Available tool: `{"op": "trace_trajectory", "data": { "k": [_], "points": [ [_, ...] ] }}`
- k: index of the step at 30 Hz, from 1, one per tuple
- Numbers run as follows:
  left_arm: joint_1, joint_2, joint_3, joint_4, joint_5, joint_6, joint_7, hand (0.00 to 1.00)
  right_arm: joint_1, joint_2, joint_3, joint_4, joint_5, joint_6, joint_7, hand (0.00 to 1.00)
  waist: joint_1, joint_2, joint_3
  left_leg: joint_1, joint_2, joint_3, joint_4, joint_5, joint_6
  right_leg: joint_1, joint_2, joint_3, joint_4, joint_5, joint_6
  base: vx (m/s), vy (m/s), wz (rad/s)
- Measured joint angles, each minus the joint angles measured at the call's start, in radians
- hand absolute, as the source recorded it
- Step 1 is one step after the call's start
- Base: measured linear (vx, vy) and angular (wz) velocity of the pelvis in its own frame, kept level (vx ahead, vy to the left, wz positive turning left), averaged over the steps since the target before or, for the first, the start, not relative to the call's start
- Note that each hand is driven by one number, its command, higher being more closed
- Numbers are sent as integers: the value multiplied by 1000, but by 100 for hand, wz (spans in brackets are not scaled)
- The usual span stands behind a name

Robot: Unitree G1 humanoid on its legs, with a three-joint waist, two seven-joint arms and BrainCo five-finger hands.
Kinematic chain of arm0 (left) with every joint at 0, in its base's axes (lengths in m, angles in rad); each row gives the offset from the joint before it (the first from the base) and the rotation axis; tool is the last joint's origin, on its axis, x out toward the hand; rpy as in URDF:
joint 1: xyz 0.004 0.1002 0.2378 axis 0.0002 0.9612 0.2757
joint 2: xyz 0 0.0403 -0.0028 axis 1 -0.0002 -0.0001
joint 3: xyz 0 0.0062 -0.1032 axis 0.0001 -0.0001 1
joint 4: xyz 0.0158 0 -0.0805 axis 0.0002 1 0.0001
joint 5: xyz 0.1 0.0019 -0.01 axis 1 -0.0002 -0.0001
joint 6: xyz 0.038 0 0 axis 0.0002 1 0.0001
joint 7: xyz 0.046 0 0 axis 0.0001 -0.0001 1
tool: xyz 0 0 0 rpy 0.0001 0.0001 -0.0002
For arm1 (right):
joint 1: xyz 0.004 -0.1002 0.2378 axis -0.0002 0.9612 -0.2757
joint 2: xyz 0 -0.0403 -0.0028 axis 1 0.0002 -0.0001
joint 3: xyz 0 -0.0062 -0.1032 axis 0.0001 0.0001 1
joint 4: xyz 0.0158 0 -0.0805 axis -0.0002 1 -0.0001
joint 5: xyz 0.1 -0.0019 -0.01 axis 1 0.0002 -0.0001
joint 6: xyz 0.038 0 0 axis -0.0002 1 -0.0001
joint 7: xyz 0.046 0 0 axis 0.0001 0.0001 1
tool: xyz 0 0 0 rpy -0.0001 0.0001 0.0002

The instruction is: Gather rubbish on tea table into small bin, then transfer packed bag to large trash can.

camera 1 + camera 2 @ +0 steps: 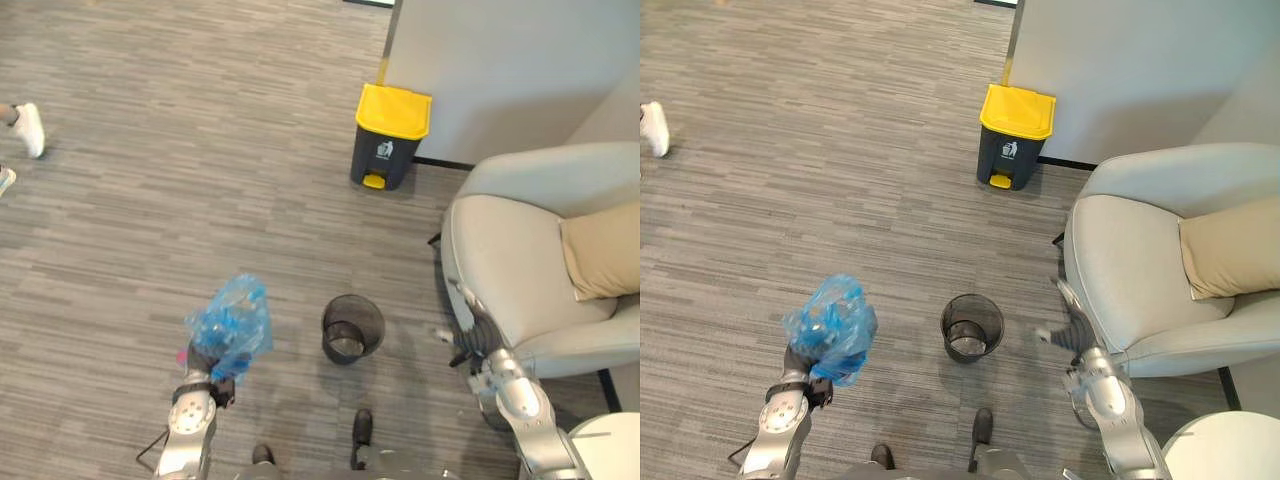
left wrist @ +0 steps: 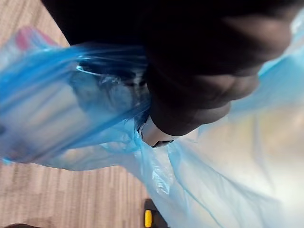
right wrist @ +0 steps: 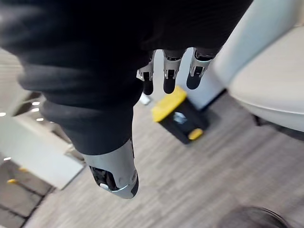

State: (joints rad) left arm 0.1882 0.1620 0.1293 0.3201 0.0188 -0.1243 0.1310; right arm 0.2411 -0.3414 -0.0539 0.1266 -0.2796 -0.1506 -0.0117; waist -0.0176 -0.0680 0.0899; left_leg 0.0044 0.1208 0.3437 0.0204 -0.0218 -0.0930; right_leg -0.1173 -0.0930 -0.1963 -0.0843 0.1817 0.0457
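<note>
In the eye views the left hand (image 1: 203, 362) clasps a packed blue rubbish bag (image 1: 232, 322) above the carpet (image 1: 150, 200) beside the black mesh bin (image 1: 353, 328), with the yellow-lidded pedal bin (image 1: 391, 135) at the carpet's far edge, the left wrist view shows blue film bunched round that hand, and the right wrist view shows the right hand (image 3: 164, 71) slack and empty near the armchair (image 3: 270, 71).

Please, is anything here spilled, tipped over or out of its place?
Nothing stands out. The blue bag is held up, bunched, in the left robot hand. The small bin stands upright on the carpet, and the yellow-lidded trash can by the wall is upright with its lid shut.
</note>
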Motion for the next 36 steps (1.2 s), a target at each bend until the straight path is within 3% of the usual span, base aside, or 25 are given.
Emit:
{"op": "trace_trajectory", "data": {
  "k": [5, 10, 12, 13, 16, 17, 20, 22, 23, 24, 25, 27, 30, 31, 32, 34, 35, 36],
  "points": [
    [55, -3, 52, 114, 32, 4, -24, 100, 55, 50, -69, 299, -6, 10, 15, 0, -20, 52, -14, -37, 0, -42, 15, -16, -2, 9, -13, -43, -9, -14, 7, -24, 2, 22],
    [52, -4, 52, 144, 32, 8, -40, 100, 59, 77, -68, 399, -6, 26, -13, 0, -19, 78, 13, -156, 9, -126, 123, -37, 9, 3, -31, -162, 6, -32, 9, -31, 14, 66],
    [56, -5, 52, 145, 32, 10, -41, 100, 61, 85, -68, 399, -5, 30, -33, 0, -18, 80, 18, -187, 43, -42, 146, -49, 24, 0, -45, -222, 18, -45, 19, -1, 28, 96],
    [55, -5, 50, 145, 32, 11, -42, 100, 57, 88, -68, 399, -5, 30, -50, 0, -16, 71, 23, -186, 62, 64, 137, -48, 27, -3, -66, -262, 24, -52, 27, 58, 34, 81],
    [59, -4, 49, 153, 32, 11, -42, 100, 54, 96, -67, 399, -7, 39, -55, 0, -5, 77, 24, -196, 73, 106, 140, -3, 25, -7, -92, -298, 56, -69, 48, 93, 125, 72],
    [62, 1, 51, 164, 33, 13, -42, 100, 48, 116, -64, 400, -7, 43, -57, 0, 10, 66, 31, -200, 66, 94, 174, -25, 37, -13, -122, -303, 121, -107, 62, 77, 130, 29],
    [82, 2, 40, 162, 34, 18, -41, 100, 38, 139, -51, 399, -7, 44, -62, 0, 18, 43, 52, -203, 54, 71, 254, -110, 44, -44, -200, -290, 316, -192, 74, 99, 161, 28],
    [89, 2, 8, 150, 34, 32, -38, 100, 36, 149, -45, 396, -7, 46, -73, 0, 17, 40, 65, -191, 45, 52, 309, -166, 59, -140, -260, -168, 587, -200, 6, 146, 132, 27],
    [99, 7, -2, 127, 34, 32, -34, 100, 34, 162, -44, 395, -6, 47, -74, 0, 13, 39, 81, -156, 41, 34, 318, -182, 71, -213, -260, -63, 734, -205, -1, 248, 97, 24],
    [102, 21, -7, 114, 34, 33, -29, 100, 34, 183, -43, 396, -6, 49, -74, 0, 3, 38, 91, -139, 45, 25, 326, -205, 67, -260, -223, -9, 818, -275, 33, 230, 30, 22],
    [95, 26, -10, 112, 34, 33, -21, 100, 28, 189, -40, 396, -6, 49, -76, 0, -2, 32, 94, -130, 45, 24, 325, -212, 67, -278, -199, -1, 826, -309, 31, 211, -35, 22],
    [75, 33, -13, 112, 34, 33, -16, 100, 20, 189, -26, 391, -5, 50, -79, 0, -16, 18, 102, -111, 33, 19, 322, -234, 62, -327, -146, -1, 789, -351, 21, 224, -49, 12],
    [22, 35, -31, 114, 33, 32, -17, 100, 18, 188, -27, 398, -3, 53, -85, 0, -34, 28, 118, -57, 12, 11, 296, -265, 42, -370, -80, -26, 593, -340, 25, 345, -96, 24],
    [4, 34, -31, 118, 33, 32, -16, 100, 21, 187, -28, 406, -4, 65, -86, 0, -41, 31, 122, -32, 0, -7, 284, -271, 16, -370, -65, -16, 529, -270, -18, 602, -197, 59],
    [-11, 25, -42, 120, 33, 32, -15, 100, 27, 179, -31, 405, -3, 78, -91, 0, -58, 44, 127, 5, 6, -34, 268, -284, -6, -359, -58, -6, 587, -250, -73, 626, -210, 55],
    [-12, 3, -50, 108, 34, 32, -17, 100, 29, 177, -34, 377, -3, 86, -94, 0, -65, 76, 133, 38, 37, -27, 293, -270, -34, -354, -59, -38, 684, -330, -95, 620, -220, 27],
    [-8, -19, -49, 99, 34, 32, -18, 100, 31, 180, -33, 353, -3, 86, -93, 0, -76, 95, 138, 20, 89, -26, 418, -257, -46, -314, -42, -66, 705, -358, -112, 584, -227, 14],
    [-4, -33, -49, 94, 34, 32, -20, 100, 33, 180, -32, 337, -4, 87, -91, 0, -76, 106, 137, -11, 127, -27, 543, -230, -20, -275, -14, -77, 699, -372, -130, 589, -255, -12]
  ]
}}
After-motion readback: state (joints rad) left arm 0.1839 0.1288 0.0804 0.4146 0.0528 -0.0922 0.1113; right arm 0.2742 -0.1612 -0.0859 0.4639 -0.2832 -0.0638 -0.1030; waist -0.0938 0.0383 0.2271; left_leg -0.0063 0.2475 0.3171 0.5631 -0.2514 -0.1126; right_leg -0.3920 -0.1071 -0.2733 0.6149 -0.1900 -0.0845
